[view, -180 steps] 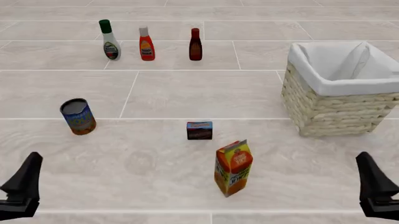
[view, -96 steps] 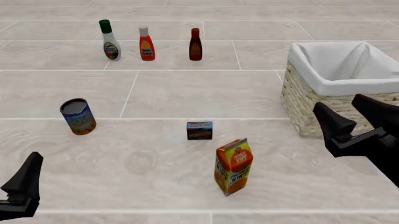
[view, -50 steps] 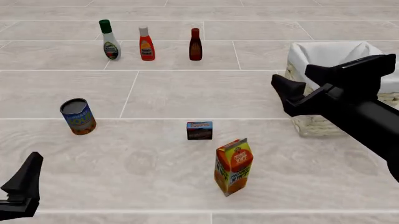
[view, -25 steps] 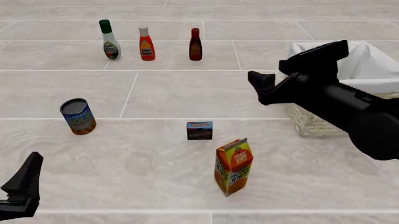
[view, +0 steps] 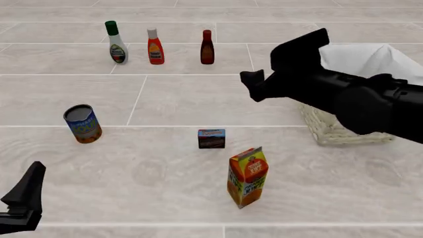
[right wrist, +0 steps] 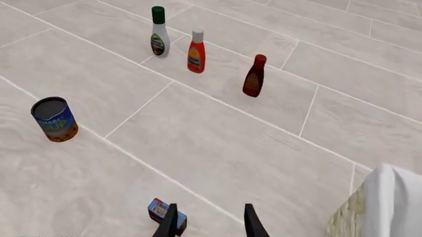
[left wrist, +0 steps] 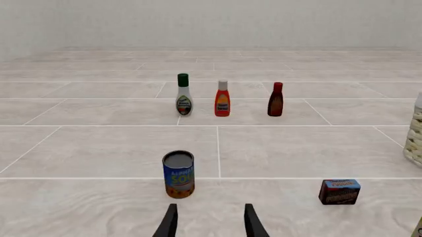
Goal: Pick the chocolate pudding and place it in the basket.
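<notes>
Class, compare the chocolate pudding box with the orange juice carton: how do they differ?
The chocolate pudding is a small, low, dark brown box; the orange juice carton is taller and bright orange. The pudding sits square; the carton tilts. Both stand free on the floor, untouched.

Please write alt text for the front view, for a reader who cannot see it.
The right end effector hangs open above the floor, beyond the chocolate pudding and left of the basket. The left end effector waits at the near edge.
</notes>
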Robot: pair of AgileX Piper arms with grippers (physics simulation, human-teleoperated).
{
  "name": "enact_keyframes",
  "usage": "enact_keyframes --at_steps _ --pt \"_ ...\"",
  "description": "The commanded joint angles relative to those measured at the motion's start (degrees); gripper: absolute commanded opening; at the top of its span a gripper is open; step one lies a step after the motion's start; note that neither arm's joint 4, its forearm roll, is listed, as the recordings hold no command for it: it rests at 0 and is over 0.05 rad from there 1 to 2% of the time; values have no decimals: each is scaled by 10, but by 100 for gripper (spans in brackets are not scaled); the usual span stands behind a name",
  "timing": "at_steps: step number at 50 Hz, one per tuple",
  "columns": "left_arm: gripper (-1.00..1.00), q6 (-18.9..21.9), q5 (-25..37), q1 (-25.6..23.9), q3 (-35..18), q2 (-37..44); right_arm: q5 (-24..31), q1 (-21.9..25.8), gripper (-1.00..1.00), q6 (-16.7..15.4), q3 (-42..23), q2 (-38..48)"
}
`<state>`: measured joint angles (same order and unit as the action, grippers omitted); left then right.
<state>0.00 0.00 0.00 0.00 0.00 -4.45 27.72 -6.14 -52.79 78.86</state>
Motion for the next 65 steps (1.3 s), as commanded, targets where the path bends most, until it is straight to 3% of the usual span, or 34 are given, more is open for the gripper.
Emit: enact_keyframes --at_steps 1,29,65 --pt "100 0 0 0 0 0 45 16 100 4 -58 46" --pt "100 0 0 0 0 0 171 40 100 1 -189 115" --pt "100 0 0 0 0 0 243 76 100 -24 -289 198"
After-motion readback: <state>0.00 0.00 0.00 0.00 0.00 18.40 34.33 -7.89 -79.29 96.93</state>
